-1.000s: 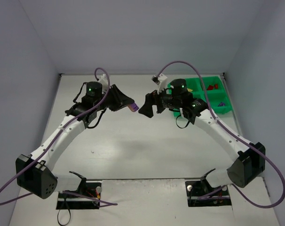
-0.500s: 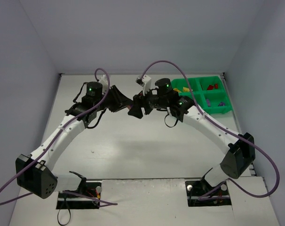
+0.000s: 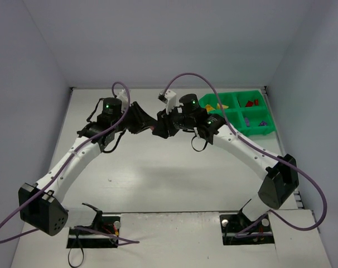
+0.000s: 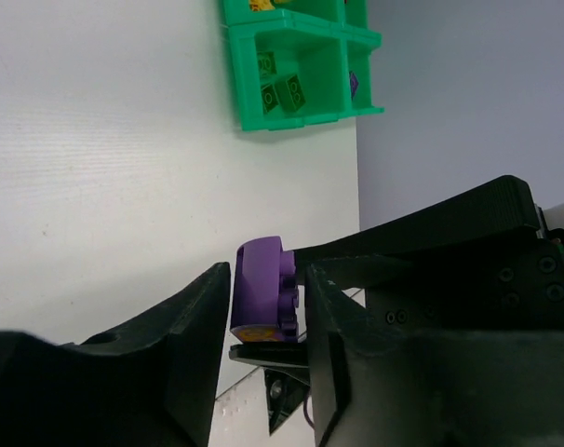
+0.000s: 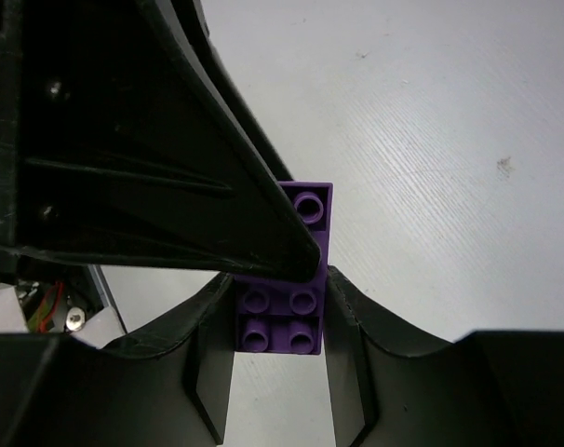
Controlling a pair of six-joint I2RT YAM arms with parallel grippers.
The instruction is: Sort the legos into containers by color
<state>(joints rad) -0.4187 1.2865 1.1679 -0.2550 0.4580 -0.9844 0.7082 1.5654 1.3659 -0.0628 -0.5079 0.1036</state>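
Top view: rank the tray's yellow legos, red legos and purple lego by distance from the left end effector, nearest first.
From the left end effector, which grips the held purple lego:
1. Yellow legos, back-left compartment of the tray, nearest.
2. Red legos, back-right, and the tray purple lego, front-right: both farther right, too close to call.

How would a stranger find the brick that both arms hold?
Look over the middle of the table, left of the green tray, where the left gripper and the right gripper meet. The purple brick sits between the fingers of both; the other bricks in view lie in the tray.
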